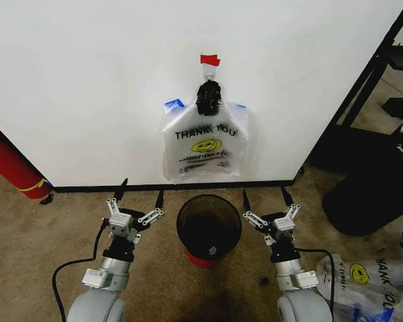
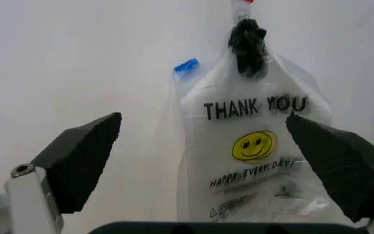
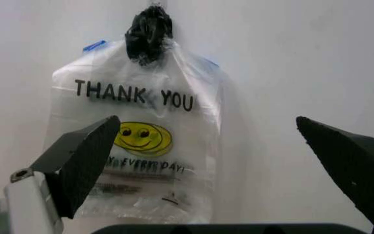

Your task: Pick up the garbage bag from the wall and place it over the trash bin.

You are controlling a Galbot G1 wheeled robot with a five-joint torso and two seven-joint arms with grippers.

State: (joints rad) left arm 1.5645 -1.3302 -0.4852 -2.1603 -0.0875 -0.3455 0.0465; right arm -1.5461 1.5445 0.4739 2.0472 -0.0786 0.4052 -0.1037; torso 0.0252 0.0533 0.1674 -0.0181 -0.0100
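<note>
The garbage bag (image 1: 204, 142), translucent white with "THANK YOU" and a yellow smiley, hangs on the white wall (image 1: 87, 80) from a small hook under a red tape piece (image 1: 209, 60). It also shows in the left wrist view (image 2: 255, 146) and the right wrist view (image 3: 141, 141). Below it on the floor stands the black mesh trash bin (image 1: 209, 228) with a red base. My left gripper (image 1: 141, 193) is open just left of the bin. Just right of the bin, my right gripper (image 1: 263, 194) is open too. Both are held low, pointing at the wall with nothing between their fingers.
A red cylinder (image 1: 10, 164) leans at the far left by the baseboard. To the right are a black frame (image 1: 363, 87) and a dark bin (image 1: 369, 194). More bags of the same kind (image 1: 366, 278) lie on the brown carpet at the lower right.
</note>
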